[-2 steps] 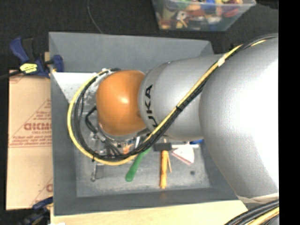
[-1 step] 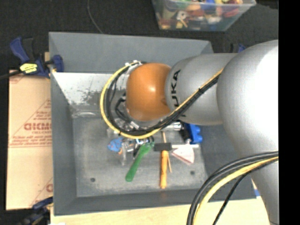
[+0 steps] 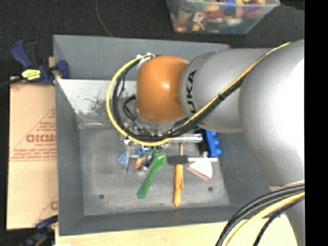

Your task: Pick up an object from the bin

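My gripper (image 3: 138,150) hangs low in the middle of the bin, just under the arm's orange wrist cover. It is over a small blue and orange thing (image 3: 124,159) on the floor. A green spoon-shaped tool (image 3: 150,177) lies right beside the gripper, its broad end up against it and its handle pointing to the front left. To the right lies an orange-handled tool with a black head (image 3: 178,181). Further right, a white and red wedge (image 3: 201,168) rests beside that black head.
A blue block (image 3: 212,143) sits at the right of the bin, partly under the arm. The arm covers the bin's back and right. Bare grey floor shows at the left and along the front.
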Controlling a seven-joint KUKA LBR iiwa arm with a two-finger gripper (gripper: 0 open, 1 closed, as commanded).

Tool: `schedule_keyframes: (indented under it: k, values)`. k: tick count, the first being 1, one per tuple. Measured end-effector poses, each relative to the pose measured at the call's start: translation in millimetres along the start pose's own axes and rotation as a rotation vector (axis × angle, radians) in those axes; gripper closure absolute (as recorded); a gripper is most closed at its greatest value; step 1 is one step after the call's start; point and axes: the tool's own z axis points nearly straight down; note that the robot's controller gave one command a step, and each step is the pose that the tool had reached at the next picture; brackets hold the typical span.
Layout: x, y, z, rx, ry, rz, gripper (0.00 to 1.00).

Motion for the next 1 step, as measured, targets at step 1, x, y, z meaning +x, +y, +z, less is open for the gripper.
schedule_keyframes:
  k: [1]
  values:
    - [-29.7, -71.3, 34.6, 0.004, 0.000, -0.554, 0.00]
